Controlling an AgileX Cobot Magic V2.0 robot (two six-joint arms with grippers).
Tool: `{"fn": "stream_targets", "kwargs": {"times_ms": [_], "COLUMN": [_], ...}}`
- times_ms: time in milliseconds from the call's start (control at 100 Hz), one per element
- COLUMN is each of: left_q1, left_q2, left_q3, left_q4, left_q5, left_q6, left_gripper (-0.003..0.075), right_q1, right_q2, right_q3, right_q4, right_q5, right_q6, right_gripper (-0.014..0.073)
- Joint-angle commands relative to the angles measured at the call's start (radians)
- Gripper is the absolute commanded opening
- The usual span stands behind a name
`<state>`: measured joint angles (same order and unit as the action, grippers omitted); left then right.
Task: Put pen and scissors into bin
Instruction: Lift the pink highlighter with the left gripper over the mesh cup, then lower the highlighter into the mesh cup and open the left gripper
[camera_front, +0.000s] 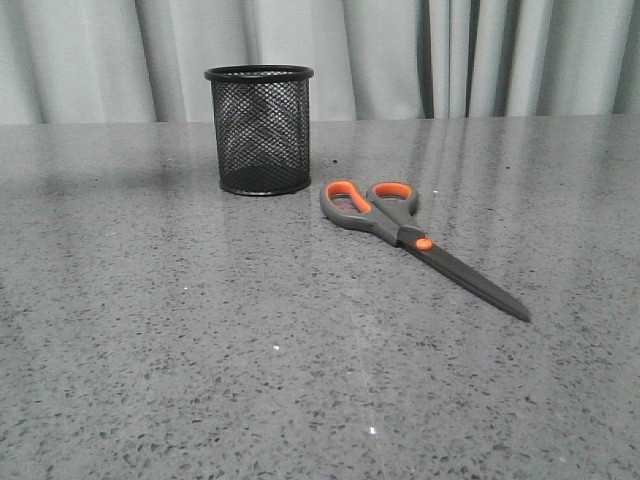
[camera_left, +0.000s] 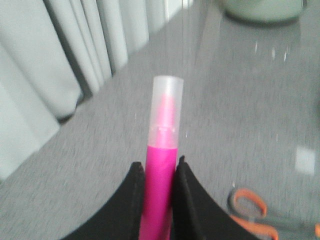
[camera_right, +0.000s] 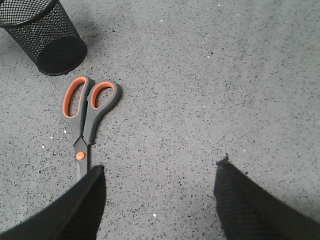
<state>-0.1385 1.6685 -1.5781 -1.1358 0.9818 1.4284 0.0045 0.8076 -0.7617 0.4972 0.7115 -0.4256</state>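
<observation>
The black mesh bin (camera_front: 259, 129) stands upright at the back of the grey table, and nothing shows through its mesh. Just right of it lie the scissors (camera_front: 405, 235), handles toward the bin, blades pointing to the front right. In the left wrist view my left gripper (camera_left: 159, 167) is shut on the pink pen (camera_left: 161, 175), whose whitish cap sticks out beyond the fingertips; the scissors' handle (camera_left: 248, 210) shows below. My right gripper (camera_right: 162, 167) hangs open above the table beside the scissors (camera_right: 85, 112), with the bin (camera_right: 47, 32) beyond. Neither gripper appears in the front view.
Grey speckled tabletop (camera_front: 200, 350) spreads all round. Pale curtains (camera_front: 400, 55) hang behind the table's far edge. A pale rounded object (camera_left: 262, 10) sits at the edge of the left wrist view.
</observation>
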Motion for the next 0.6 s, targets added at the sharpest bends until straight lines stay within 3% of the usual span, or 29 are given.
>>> {"fn": "stream_targets", "kwargs": {"times_ms": [0,260,590], "left_q1": [-0.056,-0.173,-0.186], "left_q2": [-0.015,0.089,0.165], "left_q3": [-0.031,-0.031,-0.031], "left_q4": [-0.14,-0.156,-0.157], "left_q5": [-0.077,-0.231,-0.24], "left_q6": [0.01,0.01,0.01], "left_gripper": [-0.0019,-0.0019,-0.0018], "right_q1": [-0.004,-0.004,-0.004], "right_q2": [0.0,0.0,0.0], "right_q3": [-0.035,-0.035,-0.035], "right_q4": [0.013,0.013,0.013], "right_q5": [-0.045,-0.044,-0.044], "right_q6": [-0.015,-0.015,-0.015], "right_gripper": [0.0423,0.0423,0.0423]}}
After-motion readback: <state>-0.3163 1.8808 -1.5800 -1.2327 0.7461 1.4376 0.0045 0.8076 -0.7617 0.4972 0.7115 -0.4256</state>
